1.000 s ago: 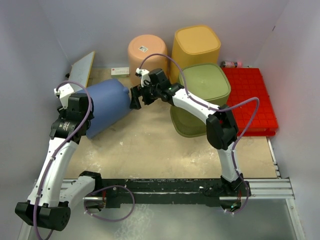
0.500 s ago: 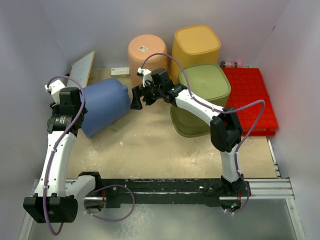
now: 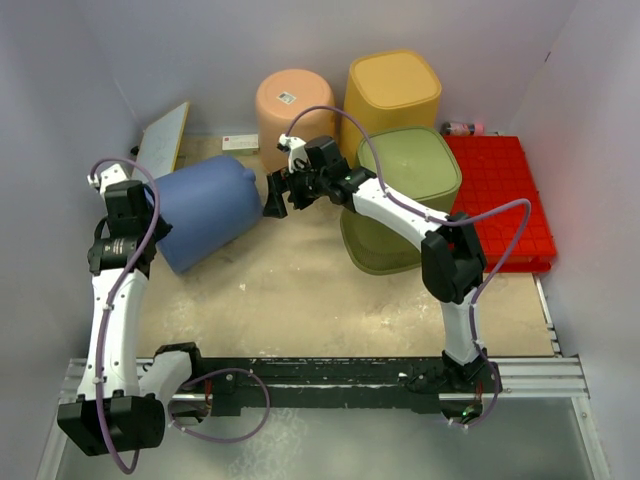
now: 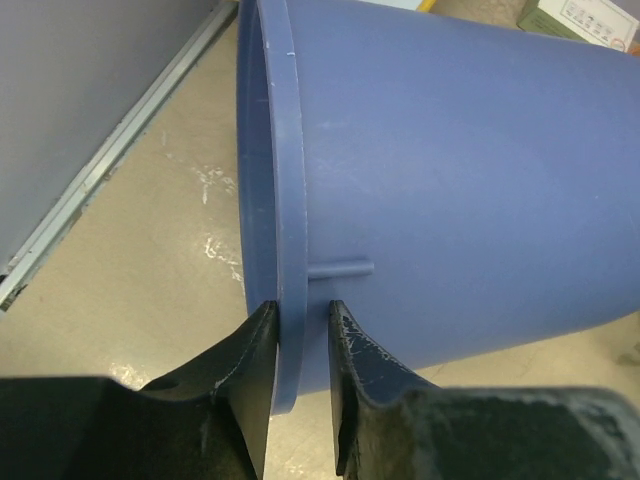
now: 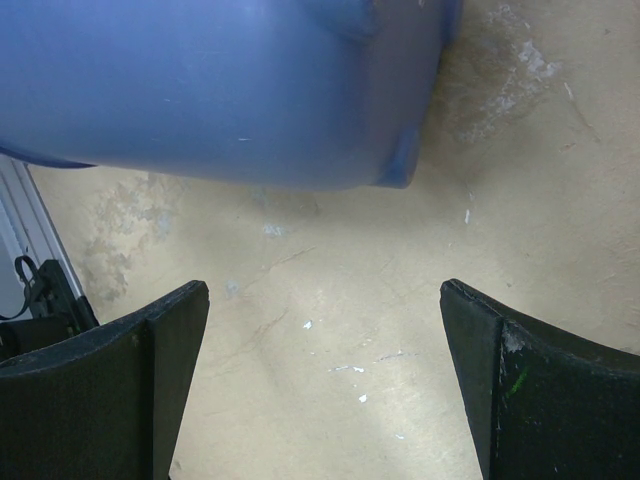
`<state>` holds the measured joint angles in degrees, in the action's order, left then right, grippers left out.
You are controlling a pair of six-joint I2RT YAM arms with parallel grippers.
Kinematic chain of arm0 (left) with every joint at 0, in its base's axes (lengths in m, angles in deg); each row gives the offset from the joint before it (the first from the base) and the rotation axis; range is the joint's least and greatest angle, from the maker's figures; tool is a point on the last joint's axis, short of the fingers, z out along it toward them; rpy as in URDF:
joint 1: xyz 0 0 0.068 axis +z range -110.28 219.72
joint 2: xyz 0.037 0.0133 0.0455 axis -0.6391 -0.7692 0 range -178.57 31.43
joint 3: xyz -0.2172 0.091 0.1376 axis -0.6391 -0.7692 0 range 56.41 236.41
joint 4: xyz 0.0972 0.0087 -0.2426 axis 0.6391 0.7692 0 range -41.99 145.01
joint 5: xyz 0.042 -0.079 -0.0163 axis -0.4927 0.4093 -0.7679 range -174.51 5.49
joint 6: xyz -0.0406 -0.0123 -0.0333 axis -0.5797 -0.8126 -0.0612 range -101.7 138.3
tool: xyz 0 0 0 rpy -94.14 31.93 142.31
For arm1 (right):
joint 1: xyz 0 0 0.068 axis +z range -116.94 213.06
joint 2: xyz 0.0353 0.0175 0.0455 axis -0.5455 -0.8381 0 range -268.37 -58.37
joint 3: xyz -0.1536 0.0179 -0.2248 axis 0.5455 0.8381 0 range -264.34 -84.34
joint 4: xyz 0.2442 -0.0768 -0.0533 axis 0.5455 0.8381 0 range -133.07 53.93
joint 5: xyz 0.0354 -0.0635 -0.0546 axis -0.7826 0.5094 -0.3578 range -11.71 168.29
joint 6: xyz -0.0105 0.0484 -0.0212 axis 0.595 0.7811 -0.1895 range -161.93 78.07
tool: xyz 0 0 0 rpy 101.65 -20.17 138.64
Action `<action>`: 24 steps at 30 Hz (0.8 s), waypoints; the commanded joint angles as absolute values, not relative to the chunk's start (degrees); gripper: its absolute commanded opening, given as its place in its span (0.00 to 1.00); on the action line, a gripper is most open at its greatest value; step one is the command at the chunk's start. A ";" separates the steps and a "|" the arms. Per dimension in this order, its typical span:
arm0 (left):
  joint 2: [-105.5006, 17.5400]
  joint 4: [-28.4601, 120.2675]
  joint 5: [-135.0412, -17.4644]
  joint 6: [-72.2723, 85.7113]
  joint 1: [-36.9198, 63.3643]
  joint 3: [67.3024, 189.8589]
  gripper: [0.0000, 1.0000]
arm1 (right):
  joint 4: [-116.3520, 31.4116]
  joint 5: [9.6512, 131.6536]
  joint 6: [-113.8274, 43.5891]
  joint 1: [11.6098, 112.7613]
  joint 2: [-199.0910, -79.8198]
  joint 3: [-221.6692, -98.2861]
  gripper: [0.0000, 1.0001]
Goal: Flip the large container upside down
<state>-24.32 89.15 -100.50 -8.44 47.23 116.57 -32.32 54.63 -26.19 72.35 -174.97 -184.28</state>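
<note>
The large blue container lies on its side at the left of the table, its open end toward the left arm. My left gripper is closing on its rim; in the left wrist view the fingers straddle the rim of the container, one inside and one outside. My right gripper is open and empty beside the container's closed end. In the right wrist view its gripper hangs over bare table, just short of the container's base.
An upside-down peach container and a yellow one stand at the back. Green containers sit right of centre under the right arm. A red tray lies at the right. A board leans at the back left.
My left arm has shifted a little to the left with its gripper closing on the rim, and the container's open end is about where it was. The right gripper has barely moved.
</note>
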 commanded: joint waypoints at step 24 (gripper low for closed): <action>-20.36 88.74 -72.42 -7.76 47.53 114.30 0.00 | -32.35 55.62 -24.92 70.80 -169.72 -183.72 1.00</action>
<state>-21.78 88.83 -84.83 -7.15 47.58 113.91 -32.26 54.79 -25.44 71.65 -174.86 -184.13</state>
